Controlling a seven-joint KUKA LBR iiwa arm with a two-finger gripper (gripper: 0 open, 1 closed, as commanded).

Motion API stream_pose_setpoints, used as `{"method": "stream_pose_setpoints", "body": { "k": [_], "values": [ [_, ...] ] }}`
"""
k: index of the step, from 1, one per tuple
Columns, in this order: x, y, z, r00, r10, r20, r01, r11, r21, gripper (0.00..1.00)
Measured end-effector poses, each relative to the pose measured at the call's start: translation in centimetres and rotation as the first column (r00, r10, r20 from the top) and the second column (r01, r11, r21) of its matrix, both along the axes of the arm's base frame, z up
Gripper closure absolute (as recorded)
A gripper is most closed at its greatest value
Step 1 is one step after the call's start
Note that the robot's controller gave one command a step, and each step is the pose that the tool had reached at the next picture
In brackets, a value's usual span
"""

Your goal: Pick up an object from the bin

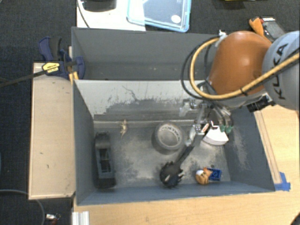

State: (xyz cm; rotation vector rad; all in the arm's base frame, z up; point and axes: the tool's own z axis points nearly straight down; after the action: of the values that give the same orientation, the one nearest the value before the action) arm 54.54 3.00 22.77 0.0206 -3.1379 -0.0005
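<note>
Jaws, gap unreadable, hang over the black brush in the bin.

The bin floor lies bare between the black block by the left wall and the grey tape roll, except for a small tan object. To the right, the black brush, a white piece and a small orange-and-blue toy crowd the floor.

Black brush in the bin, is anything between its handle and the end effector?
Nothing visible. The end effector sits at the handle end of the black brush; the grey roll and white piece lie to either side.
</note>
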Motion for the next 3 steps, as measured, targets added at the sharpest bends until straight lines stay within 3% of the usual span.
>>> {"method": "stream_pose_setpoints", "body": {
  "k": [1, 2, 3],
  "values": [
    [0.1, 0.0, 0.3, 1.000, -0.001, 0.007, 0.001, 1.000, 0.001, 0.00],
    [-0.5, -3.0, -6.1, 0.993, 0.121, 0.010, -0.121, 0.993, -0.001, 0.00],
    [2.0, -11.8, -7.4, 0.965, 0.262, 0.018, -0.262, 0.965, -0.003, 0.00]
  ]
}}
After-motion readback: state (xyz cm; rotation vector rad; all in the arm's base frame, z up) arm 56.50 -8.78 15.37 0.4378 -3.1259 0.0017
